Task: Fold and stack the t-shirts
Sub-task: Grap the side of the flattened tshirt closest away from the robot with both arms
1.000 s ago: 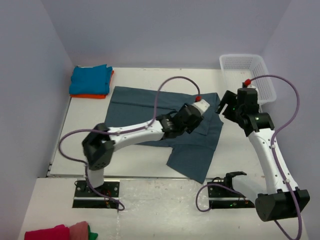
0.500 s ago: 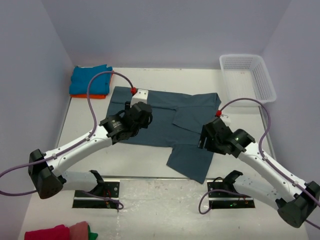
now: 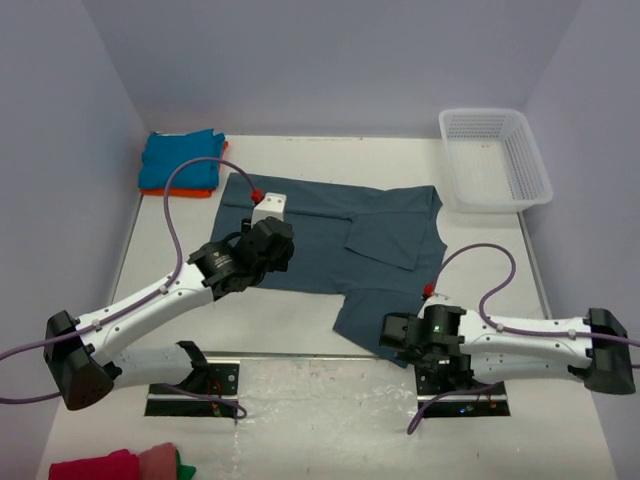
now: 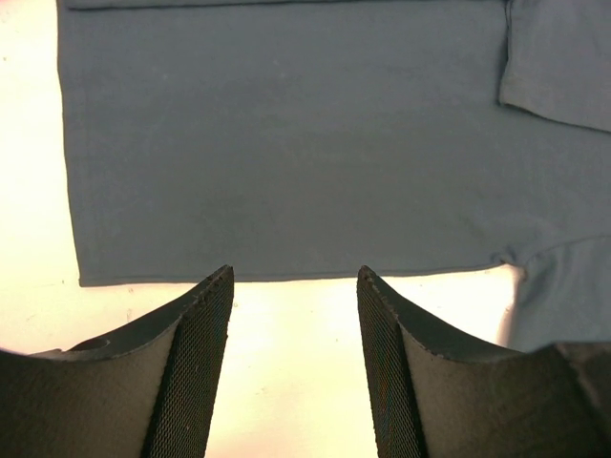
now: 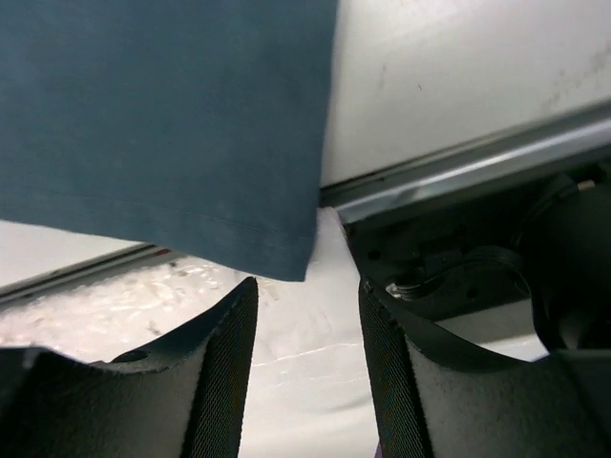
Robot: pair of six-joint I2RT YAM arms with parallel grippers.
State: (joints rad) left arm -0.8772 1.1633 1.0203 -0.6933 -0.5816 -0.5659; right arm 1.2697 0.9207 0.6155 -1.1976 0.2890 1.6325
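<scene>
The slate-blue t-shirt [image 3: 330, 240] lies spread flat on the table, one sleeve [image 3: 385, 235] folded in over its body. My left gripper [image 3: 268, 258] hovers at its near hem, open, and in the left wrist view the gripper [image 4: 294, 286] has bare table between its fingers, with the shirt [image 4: 286, 143] just ahead. Open too, my right gripper [image 3: 392, 330] sits low at the table's front edge by the shirt's near right corner; in the right wrist view that corner [image 5: 286, 258] lies just beyond the gripper [image 5: 307, 296]. The turquoise t-shirt [image 3: 180, 158] lies folded on the orange one [image 3: 190, 191] at the back left.
A white mesh basket [image 3: 495, 155] stands at the back right. Red, pink and green cloth [image 3: 115, 465] lies below the table's front edge at the lower left. The metal front rail [image 5: 458, 172] and the right arm's base [image 3: 455, 385] lie close by the right gripper.
The left arm swung from the shirt's right side to its near left hem. The right arm came down from beside the basket to the shirt's near right corner.
</scene>
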